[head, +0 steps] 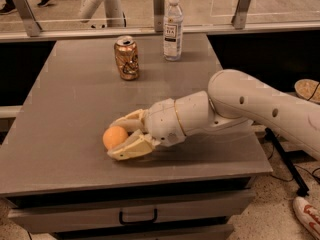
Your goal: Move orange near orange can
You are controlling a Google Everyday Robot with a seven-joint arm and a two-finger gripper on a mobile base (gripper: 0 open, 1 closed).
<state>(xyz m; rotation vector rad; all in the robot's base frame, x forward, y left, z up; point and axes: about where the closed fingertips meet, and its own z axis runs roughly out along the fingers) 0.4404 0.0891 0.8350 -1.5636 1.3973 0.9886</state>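
The orange (114,136), small and round, sits low over the grey table (75,109) near its front left. My gripper (120,136) reaches in from the right, and its two pale fingers (131,147) are closed on the fruit, one behind it and one in front. The orange can (126,57), coppery with a silver top, stands upright at the back of the table, well beyond the gripper.
A clear plastic water bottle (173,27) stands to the right of the can. A rail with metal posts (159,3) runs behind the table. A drawer handle (137,216) shows below the front edge. A shoe (308,218) lies on the floor at right.
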